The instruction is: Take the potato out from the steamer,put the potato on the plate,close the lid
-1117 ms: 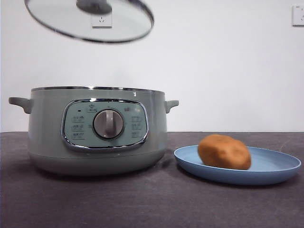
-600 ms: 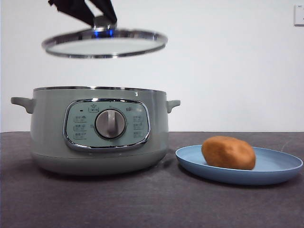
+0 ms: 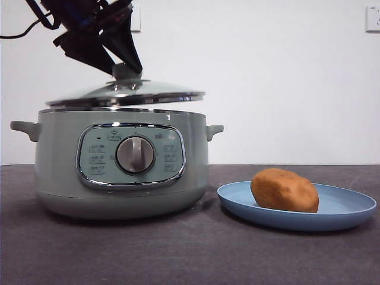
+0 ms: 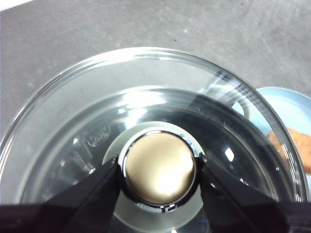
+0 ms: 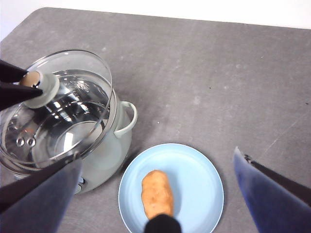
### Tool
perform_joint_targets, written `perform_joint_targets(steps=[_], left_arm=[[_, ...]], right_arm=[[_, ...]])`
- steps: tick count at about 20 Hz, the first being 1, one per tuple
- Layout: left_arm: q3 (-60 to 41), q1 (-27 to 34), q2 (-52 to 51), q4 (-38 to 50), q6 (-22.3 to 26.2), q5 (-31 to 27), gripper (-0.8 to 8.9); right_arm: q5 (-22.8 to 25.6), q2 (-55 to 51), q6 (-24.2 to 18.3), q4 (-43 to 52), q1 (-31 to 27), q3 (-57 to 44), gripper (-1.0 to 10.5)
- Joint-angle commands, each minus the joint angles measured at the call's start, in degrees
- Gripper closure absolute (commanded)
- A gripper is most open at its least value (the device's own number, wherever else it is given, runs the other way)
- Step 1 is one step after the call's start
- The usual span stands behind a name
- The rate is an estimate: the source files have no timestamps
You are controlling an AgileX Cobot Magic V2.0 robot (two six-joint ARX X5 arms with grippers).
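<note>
The potato [image 3: 284,190] lies nearest in the front view, resting on the light-blue plate [image 3: 350,215], well off to the side of the working tool and low beside the steamer [image 3: 122,163]; that part of the task looks finished. Behind and beside it the steamer stands with its dial facing forward, directly under the left gripper [image 3: 122,62]. That gripper has its two black jaws clamped on the knob of the lid [image 3: 127,94], one jaw on each side, as the left wrist view shows plainly around the lid's knob [image 4: 159,168]. A second ago the lid hung high and tilted above the pot with clear air beneath it; half a second ago it was level and lower; now it has come down to the chrome rim, slightly tipped, with the far side seeming to sit a touch higher than the near side. I judge it touching or just about to seat, not yet settled flat, so what remains is a small lowering and levelling, then letting go. The right gripper [image 5: 155,204] waits high above the plate, jaws spread wide apart and empty, with the potato [image 5: 157,193] between them below.
</note>
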Motion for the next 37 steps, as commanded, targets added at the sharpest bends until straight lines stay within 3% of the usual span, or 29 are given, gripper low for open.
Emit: perform_joint_targets(steps=[1,10,11,13,14,22,29,34,37], left_arm=[[-2.4,-0.8,-0.6,1.6,-0.4,0.6,8.22],[-5.9,-1.1,-0.6,-1.8,-1.7,-1.7,8.00],[-5.9,-1.1,-0.6,-1.6,-1.9,-1.7,6.91],[-5.9,-1.1,-0.6,-0.8,-3.6,-2.8,3.46],[-5.9,-1.1,-0.6,-0.5,-3.9,-3.3,2.68],[1.3,-1.0,-0.7,-4.0,-4.4,-5.6,2.72],[28.8,-1.0,-0.7,-33.4,0.4,-5.2,2.79],[44.2,-1.2,-0.7,-52.0,2.6,1.8,2.79],[45.4,-1.6,-0.8,-52.7,3.0,2.7,2.79]], right_arm=[[0.2,0.0,-0.1,0.4,0.0,0.0,3.9],[0.1,0.0,-0.5,0.3,0.0,0.0,3.9],[-0.1,0.0,-0.5,0.2,0.0,0.0,3.9],[-0.2,0.0,-0.5,-0.3,0.0,0.0,3.9],[-0.2,0.0,-0.5,-0.4,0.0,0.0,3.9],[-0.3,0.0,-0.5,-0.5,0.0,0.0,3.9],[-0.5,0.0,-1.0,-0.5,0.0,0.0,3.9],[-14.4,0.0,-2.6,-0.8,0.0,0.0,3.9],[-16.8,0.0,-3.4,-1.2,0.1,0.0,3.9]])
